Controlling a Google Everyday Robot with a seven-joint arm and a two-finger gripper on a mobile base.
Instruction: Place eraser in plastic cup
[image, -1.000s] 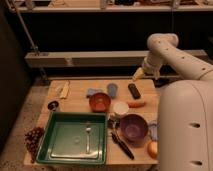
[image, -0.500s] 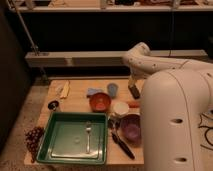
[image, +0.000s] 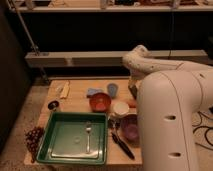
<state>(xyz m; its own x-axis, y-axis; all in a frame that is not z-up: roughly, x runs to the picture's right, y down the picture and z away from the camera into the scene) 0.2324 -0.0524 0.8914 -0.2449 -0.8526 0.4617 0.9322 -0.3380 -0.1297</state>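
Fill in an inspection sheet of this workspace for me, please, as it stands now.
Surface: wooden table, crowded.
Job's things: eraser partly visible at the gripper's fingers; white cup, likely the plastic cup, upright beside the red bowl.
Clutter: green tray holding a fork; purple bowl; black-handled tool; blue cloth; grapes left of the tray.
Grippers: gripper open, low over the table's far right side.
Cables: dark cable on the floor at right.
Surroundings: shelf rack behind the table; speckled floor.
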